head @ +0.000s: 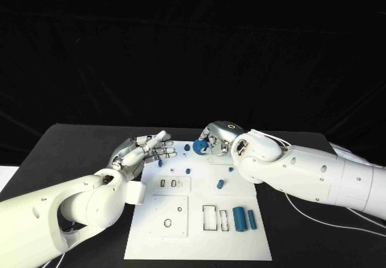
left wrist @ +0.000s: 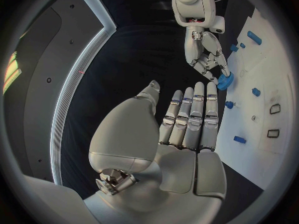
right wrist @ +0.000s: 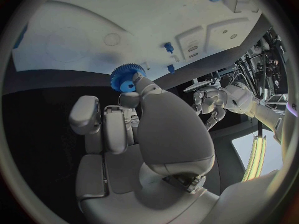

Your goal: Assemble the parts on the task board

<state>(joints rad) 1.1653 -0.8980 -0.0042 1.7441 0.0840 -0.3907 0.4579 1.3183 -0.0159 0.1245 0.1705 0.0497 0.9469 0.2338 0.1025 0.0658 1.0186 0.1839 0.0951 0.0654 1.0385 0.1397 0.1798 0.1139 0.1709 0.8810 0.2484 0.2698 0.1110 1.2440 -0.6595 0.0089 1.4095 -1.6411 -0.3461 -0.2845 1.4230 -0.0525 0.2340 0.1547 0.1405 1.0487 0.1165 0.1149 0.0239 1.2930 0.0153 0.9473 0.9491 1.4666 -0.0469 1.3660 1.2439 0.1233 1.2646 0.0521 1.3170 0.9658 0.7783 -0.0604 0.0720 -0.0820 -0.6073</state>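
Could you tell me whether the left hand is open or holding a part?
Open: the left hand has straight fingers with nothing between them.

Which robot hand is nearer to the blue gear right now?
Right. The right robot hand holds the blue gear in its fingertips at the task board's far edge. The left robot hand is off to the side, apart from it, holding nothing.

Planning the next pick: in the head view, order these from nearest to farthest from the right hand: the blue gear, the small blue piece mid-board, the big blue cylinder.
1. Blue gear: held in the right hand, at the board's far edge.
2. Small blue piece: mid-board.
3. Big blue cylinder: near end, right side.
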